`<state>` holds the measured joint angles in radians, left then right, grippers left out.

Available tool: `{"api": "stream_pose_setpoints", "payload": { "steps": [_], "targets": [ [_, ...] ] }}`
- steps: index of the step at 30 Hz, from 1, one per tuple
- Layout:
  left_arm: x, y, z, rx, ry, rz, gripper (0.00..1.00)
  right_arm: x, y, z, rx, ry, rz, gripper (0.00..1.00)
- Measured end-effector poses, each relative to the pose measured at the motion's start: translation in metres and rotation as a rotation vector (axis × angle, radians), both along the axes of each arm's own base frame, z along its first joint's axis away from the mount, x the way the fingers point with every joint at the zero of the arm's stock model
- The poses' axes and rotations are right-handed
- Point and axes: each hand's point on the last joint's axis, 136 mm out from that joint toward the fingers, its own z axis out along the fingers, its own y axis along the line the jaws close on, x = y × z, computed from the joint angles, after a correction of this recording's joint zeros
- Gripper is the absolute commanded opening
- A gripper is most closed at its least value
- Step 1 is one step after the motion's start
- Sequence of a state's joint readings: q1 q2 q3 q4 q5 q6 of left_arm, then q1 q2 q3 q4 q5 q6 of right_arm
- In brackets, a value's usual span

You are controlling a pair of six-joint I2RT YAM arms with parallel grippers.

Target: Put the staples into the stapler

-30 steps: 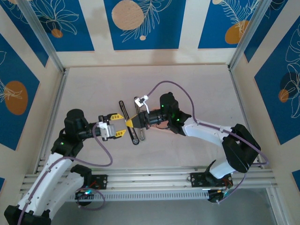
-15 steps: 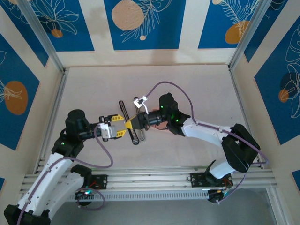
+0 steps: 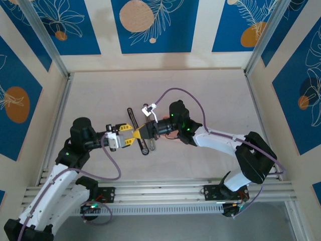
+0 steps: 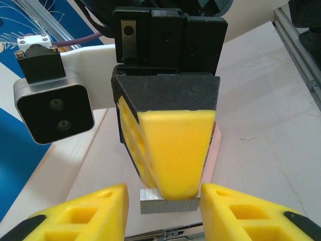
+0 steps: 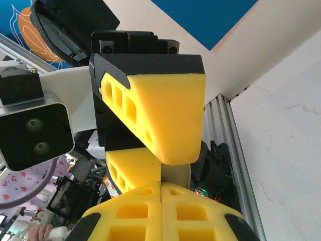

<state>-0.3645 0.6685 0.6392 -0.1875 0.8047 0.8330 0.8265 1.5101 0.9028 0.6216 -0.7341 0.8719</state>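
The pale table [image 3: 210,90] bears the opened stapler [image 3: 131,115].

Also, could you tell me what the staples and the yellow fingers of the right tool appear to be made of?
Staples: metal, it seems; dull grey sheen and fine ribs along the strip.
Fingers of the right tool: probably moulded or printed plastic, matt yellow and slightly grainy, with cut-out cells in the side; a firm foam cannot be ruled out.
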Motion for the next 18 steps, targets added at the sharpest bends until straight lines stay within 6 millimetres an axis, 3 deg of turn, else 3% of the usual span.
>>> {"api": "stream_pose_setpoints", "payload": {
  "steps": [18],
  "targets": [
    [-0.0005,0.0010,-0.0011,0.024,-0.039,0.009,0.22,-0.0004,0.0009,0.0022,0.009,-0.006,-0.002,0.00]
  ]
}}
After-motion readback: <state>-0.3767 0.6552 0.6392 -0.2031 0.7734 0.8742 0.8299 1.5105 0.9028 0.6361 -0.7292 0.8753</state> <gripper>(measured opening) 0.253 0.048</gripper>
